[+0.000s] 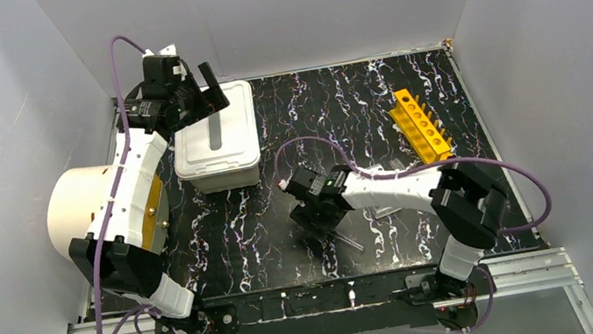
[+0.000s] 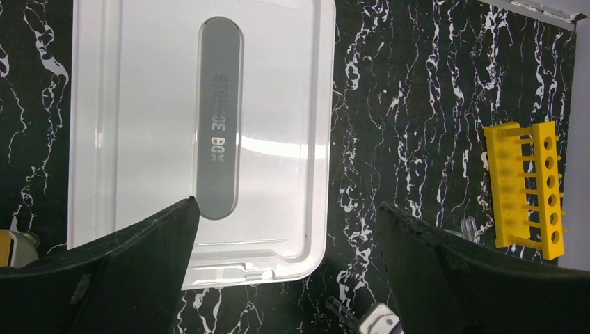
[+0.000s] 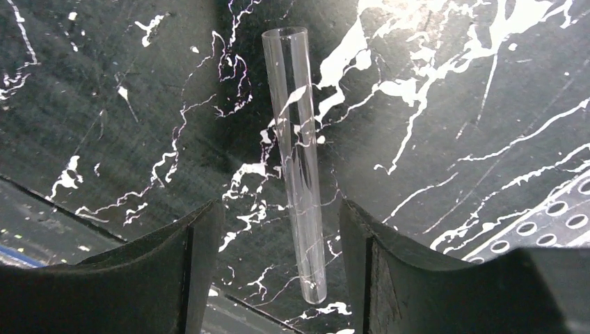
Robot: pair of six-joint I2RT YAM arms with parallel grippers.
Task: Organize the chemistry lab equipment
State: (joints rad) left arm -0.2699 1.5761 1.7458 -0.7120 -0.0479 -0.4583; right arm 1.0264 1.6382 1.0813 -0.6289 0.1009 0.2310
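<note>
From overhead, locate left gripper over storage box, right gripper mid-table, yellow tube rack far right. At left wrist, confirm jaws spread wide. At right wrist, confirm fingers parted astride glass tube, not touching.

I'm looking at a black table veined with white marbling. A white lidded storage box sits on it toward the far left. Well to the right of the box, a yellow holed tube rack stands by the far right edge. Right of the box and toward the near edge, a clear glass tube lies flat on the marbling. I can see a corner of a silver perforated rack near the tube, not touching it. Left of the box rests a big cream cylinder.
</note>
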